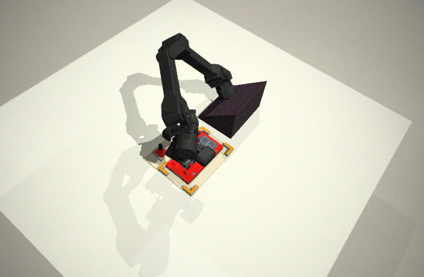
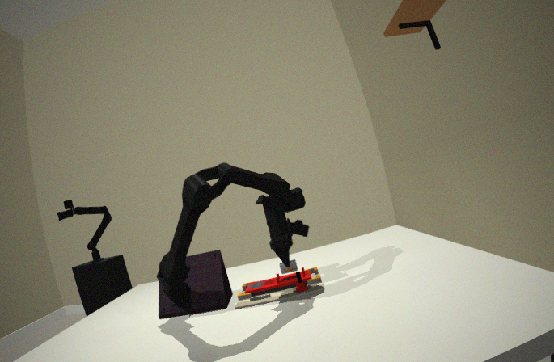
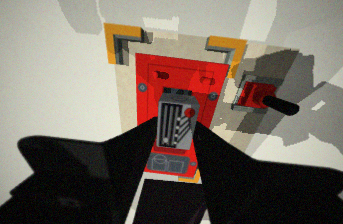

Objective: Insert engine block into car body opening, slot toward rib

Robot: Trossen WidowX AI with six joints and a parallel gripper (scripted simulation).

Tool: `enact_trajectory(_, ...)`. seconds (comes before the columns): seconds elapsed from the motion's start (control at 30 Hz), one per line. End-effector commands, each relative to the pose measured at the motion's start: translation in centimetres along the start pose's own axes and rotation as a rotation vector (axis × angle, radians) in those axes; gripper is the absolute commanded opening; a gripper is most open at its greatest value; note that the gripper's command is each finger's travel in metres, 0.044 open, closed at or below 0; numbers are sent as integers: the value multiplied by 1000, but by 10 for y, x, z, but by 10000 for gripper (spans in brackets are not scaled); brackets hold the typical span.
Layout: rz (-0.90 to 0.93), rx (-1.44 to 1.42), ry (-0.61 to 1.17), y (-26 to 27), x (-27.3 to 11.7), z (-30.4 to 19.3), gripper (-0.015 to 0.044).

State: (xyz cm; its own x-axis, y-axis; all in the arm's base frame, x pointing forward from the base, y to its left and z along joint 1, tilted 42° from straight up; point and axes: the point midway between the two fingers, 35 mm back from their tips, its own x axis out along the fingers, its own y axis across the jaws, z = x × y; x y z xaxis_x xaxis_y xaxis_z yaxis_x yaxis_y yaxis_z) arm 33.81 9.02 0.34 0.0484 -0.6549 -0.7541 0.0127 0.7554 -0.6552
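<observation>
My gripper (image 2: 287, 263) (image 3: 175, 122) is shut on the engine block (image 2: 288, 268) (image 3: 168, 125), a grey block with dark slots and a red round spot on top. It holds the block a little above the red car body (image 1: 190, 176) (image 2: 270, 283) (image 3: 144, 107). In the wrist view the block overlaps most of the opening (image 3: 177, 92); the red body shows beyond its far end. In the top view the hand hides most of the block. The rib cannot be made out.
The car body lies on a pale board (image 1: 215, 166) (image 3: 123, 95) between orange corner brackets (image 1: 190, 190) (image 3: 125, 30). A red piece with a black upright handle (image 1: 160, 151) (image 2: 302, 287) (image 3: 257, 95) stands beside it. The dark purple arm base (image 1: 239, 104) (image 2: 209, 277) stands beyond the body's other end.
</observation>
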Motion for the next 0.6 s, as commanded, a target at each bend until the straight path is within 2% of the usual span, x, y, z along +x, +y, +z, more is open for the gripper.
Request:
enact_trajectory(0.0,3,5,0,1,0,0,159)
enact_trajectory(0.57,3,48,0,2,0,0,159)
